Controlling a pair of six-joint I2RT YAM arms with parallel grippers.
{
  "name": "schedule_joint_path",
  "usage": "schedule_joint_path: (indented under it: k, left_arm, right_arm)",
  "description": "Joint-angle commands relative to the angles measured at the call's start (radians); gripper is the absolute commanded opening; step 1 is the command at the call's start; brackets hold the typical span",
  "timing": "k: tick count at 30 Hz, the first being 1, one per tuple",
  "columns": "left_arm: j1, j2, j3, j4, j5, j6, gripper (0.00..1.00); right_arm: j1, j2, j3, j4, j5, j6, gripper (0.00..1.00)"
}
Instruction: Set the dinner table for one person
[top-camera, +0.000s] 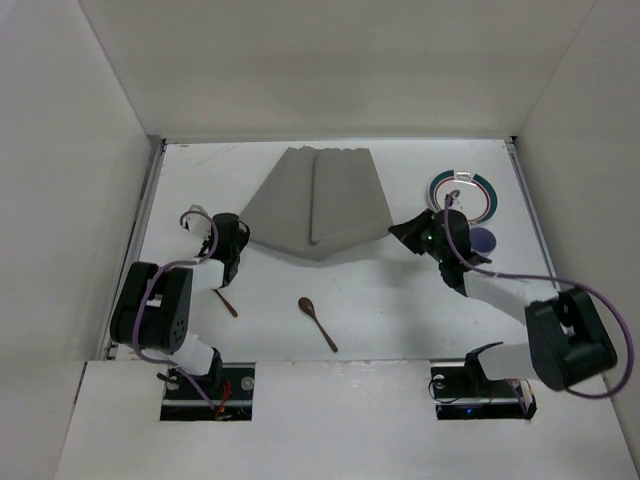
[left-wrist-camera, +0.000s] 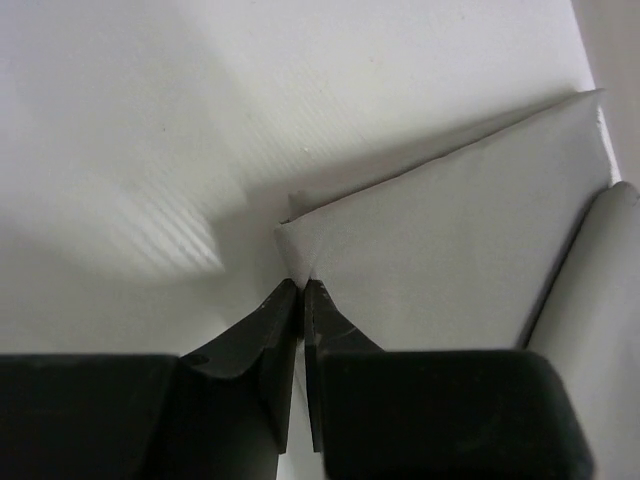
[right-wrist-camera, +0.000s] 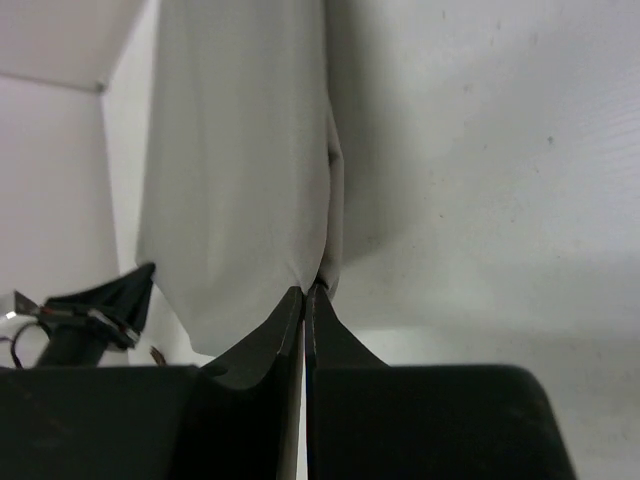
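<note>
Bolted at the near edge of the white table (top-camera: 400, 300), both arms reach away from the camera: the left arm (top-camera: 155, 310) bends in from the left side, the right arm (top-camera: 565, 345) from the right. That table is the broad flat surface filling the floor of the white-walled enclosure, and everything else lies on it. Between the arms, close to the near edge, a brown wooden spoon (top-camera: 318, 323) lies at a slant with its bowl end farther away. To its left a second thin brown utensil (top-camera: 227, 302) lies just beside the left arm; its kind is unclear. Farther on, the left jaws are closed on the near left corner of the grey placemat (top-camera: 320, 205), the cloth pinched between their tips. The right jaws are likewise clamped on its near right corner. The placemat is folded over itself, with a crease running toward the far wall. Beyond the right jaws a white plate (top-camera: 462, 193) with a teal rim sits near the far right corner, and a small dark blue round thing (top-camera: 483, 238) lies just beside it on the near side
</note>
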Motion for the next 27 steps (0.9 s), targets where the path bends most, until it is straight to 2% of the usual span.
schedule_joint_path:
  k: [1,8,12,19,23,27]
  left_arm:
    - [-0.007,-0.112,-0.058,-0.038,-0.078,0.008,0.05]
    - [-0.007,-0.249,-0.155,-0.080,-0.045,0.000,0.05]
    - [-0.024,-0.384,-0.192,-0.196,-0.057,-0.009,0.04]
    - [-0.052,-0.662,-0.257,-0.409,-0.124,-0.003,0.05]
    - [-0.079,-0.752,-0.260,-0.495,-0.150,0.021,0.09]
    - [-0.110,-0.824,-0.240,-0.595,-0.161,0.026,0.16]
  right_arm:
    - [-0.001,-0.148,-0.061,-0.118,0.160,-0.020,0.02]
    - [0.118,-0.392,-0.137,-0.420,0.364,-0.026,0.02]
    - [0.161,-0.457,-0.142,-0.583,0.380,-0.006,0.04]
    - [0.209,-0.517,-0.147,-0.743,0.389,0.004,0.05]
    - [0.212,-0.560,-0.112,-0.810,0.409,-0.008,0.06]
    - [0.212,-0.573,-0.093,-0.818,0.391,-0.041,0.17]
